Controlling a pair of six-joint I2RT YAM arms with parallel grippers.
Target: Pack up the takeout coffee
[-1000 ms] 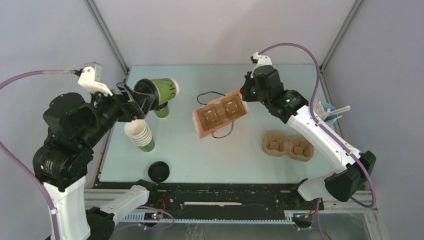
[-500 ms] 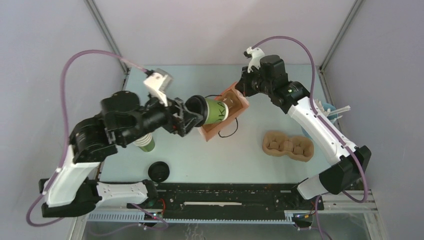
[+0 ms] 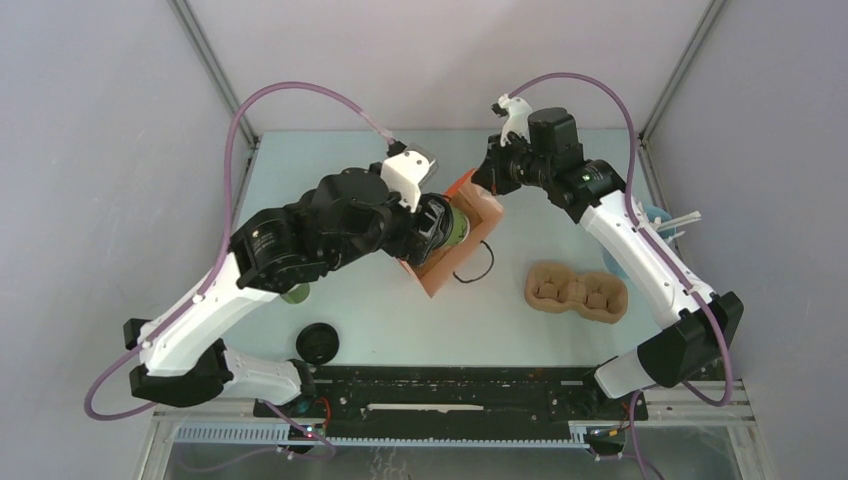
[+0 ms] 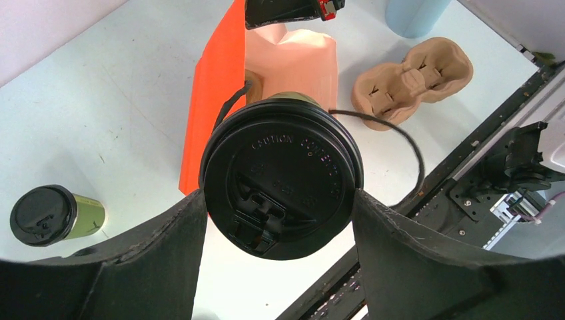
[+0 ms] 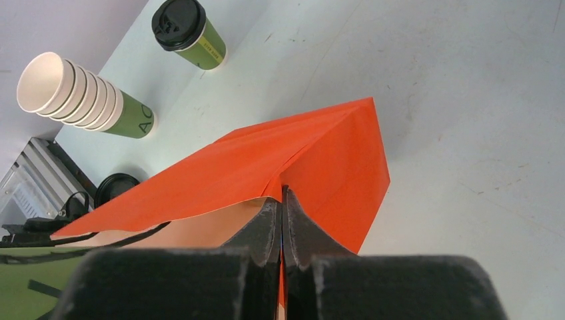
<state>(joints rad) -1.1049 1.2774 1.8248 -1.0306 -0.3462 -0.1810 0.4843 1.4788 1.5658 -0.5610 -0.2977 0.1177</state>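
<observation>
Lying on its side between the spread fingers (image 4: 166, 253) of the left gripper (image 3: 430, 228), a lidded olive-green cup (image 4: 280, 187) is clasped near its top. Its round black lid is turned back toward the wrist and its green body is pointed away from the tool. Just beyond the cup, an orange paper bag (image 4: 213, 100) is presented with its pale inside open toward it. The cup's far end is placed at the bag's mouth, though how far in it reaches cannot be told. A black cord handle (image 4: 406, 143) is looped out past the bag to this gripper's right. At the bag's far edge the right gripper (image 5: 282, 200) is seen with its jaws pressed together on a fold of the orange paper, and the bag is held up at a tilt by that pinch. Farther to the left gripper's right, a cardboard cup carrier (image 4: 413, 77) is laid on the table (image 3: 560, 170), well apart from the bag, and a pale blue container (image 4: 416, 13) is set past it. To the left gripper's left, a second lidded cup (image 4: 56, 215) is stood on the table. Beyond the bag from the right gripper, a loose black lid (image 5: 116, 189), a stack of lidless cups (image 5: 83, 93) and, farthest, that second cup are ranged.
</observation>
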